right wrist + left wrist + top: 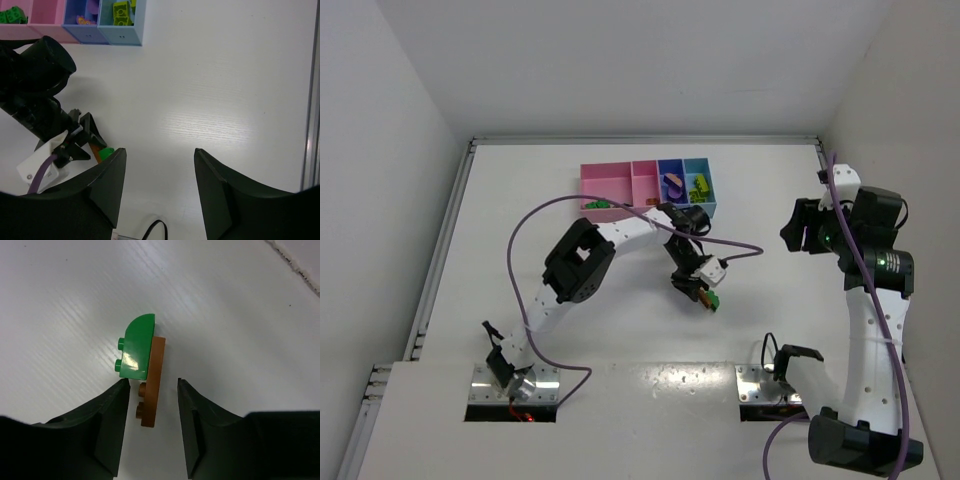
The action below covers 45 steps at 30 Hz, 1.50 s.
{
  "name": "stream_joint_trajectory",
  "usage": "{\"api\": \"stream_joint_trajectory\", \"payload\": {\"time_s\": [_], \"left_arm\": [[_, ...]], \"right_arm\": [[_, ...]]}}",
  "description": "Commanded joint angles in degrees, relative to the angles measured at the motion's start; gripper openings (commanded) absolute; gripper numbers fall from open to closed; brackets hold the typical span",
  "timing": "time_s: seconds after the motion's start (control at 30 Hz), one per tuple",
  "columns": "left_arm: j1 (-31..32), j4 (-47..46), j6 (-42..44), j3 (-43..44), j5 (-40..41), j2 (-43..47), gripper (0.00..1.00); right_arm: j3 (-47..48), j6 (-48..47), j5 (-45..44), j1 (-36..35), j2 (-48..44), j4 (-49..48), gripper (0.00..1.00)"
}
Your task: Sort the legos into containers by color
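A green brick [135,347] with one rounded corner is stuck to a brown-orange flat brick [151,385]; the pair lies on the white table. My left gripper [153,382] is open, its jaws either side of the flat brick's near end without gripping it. In the top view the left gripper [703,293] and the green brick [714,301] are at mid-table. My right gripper [157,155] is open and empty, held high at the right [800,228]. The trays [605,183] stand at the back: wide pink, narrow pink [643,180], purple-blue [670,168], light blue [698,168].
A green brick [597,204] lies in the wide pink tray. Purple and salmon pieces [673,181] lie in the purple-blue tray, yellow-green ones [699,184] in the light blue tray. The left arm's purple cable [735,250] loops over the table. The right wrist view shows the left gripper [92,142].
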State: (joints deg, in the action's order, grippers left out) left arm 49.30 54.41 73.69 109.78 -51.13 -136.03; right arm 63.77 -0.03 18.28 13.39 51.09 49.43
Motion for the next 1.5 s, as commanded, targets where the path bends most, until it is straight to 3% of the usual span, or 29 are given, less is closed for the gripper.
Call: {"api": "stream_joint_trajectory", "payload": {"time_s": [0.0, 0.17, 0.23, 0.33, 0.43, 0.5, 0.57, 0.63, 0.7, 0.8, 0.9, 1.1, 1.27, 1.47], "left_arm": [[1.58, 1.31, 3.13, 1.76, -2.22, 0.59, 0.48], [2.12, 1.31, -0.47, 0.53, 0.76, 0.59, 0.19], [2.12, -2.1, -4.15, -3.05, 1.82, 3.03, 0.14], [1.59, -10.35, -6.71, -10.52, 2.88, 7.86, 0.11], [-0.51, -23.32, -15.73, -22.65, 4.19, 17.0, 0.09], [-2.18, -31.87, -21.45, -31.79, 7.09, 25.17, 0.09], [-3.59, -46.19, -29.52, -41.25, 10.25, 31.14, 0.08], [-3.6, -55.85, -32.46, -46.12, 16.05, 38.77, 0.08], [-3.6, -59.67, -35.09, -50.16, 21.39, 42.49, 0.08], [-3.6, -63.03, -37.74, -51.59, 25.45, 47.42, 0.08], [-4.12, -64.26, -41.24, -51.59, 26.17, 50.06, 0.08], [-5.27, -64.26, -47.57, -49.31, 20.2, 51.3, 0.08], [-5.27, -64.26, -49.52, -47.81, 20.89, 51.3, 0.08], [-5.27, -66.28, -50.05, -47.2, 22.04, 52.35, 0.08]], "right_arm": [[1.62, -0.06, 0.44, 0.32, -0.47, -0.47, 0.57], [1.62, -0.58, 0.44, 0.32, -0.47, 0.05, 0.57], [0.93, -1.11, 0.96, 0.32, -0.47, 0.05, 0.57], [-0.65, -2.42, 3.33, 0.32, 0.84, 0.05, 0.57], [-3.99, -4.27, 10.77, 0.32, 3.47, 0.58, 0.57], [-5.23, -6.38, 15.88, 0.32, 6.02, 1.63, 0.59], [-5.76, -7.09, 21.34, 0.32, 9.98, 0.94, 0.59], [-6.29, -5.68, 27.03, 0.94, 12.35, -1.69, 0.59], [-5.58, -5.68, 32.92, 1.64, 17.36, -2.49, 0.59], [-2.26, -5.68, 48.46, 0.42, 24.46, -3.11, 0.6], [0.65, -8.66, 54.2, -1.34, 28.18, -3.11, 0.6], [10.83, -14.2, 57.38, -8.11, 38.11, -1.97, 0.6], [16.03, -15.52, 58.71, -11.71, 43.03, -0.13, 0.6], [17.18, -15.52, 55.03, -14.26, 45.41, 2.07, 0.7]]}}
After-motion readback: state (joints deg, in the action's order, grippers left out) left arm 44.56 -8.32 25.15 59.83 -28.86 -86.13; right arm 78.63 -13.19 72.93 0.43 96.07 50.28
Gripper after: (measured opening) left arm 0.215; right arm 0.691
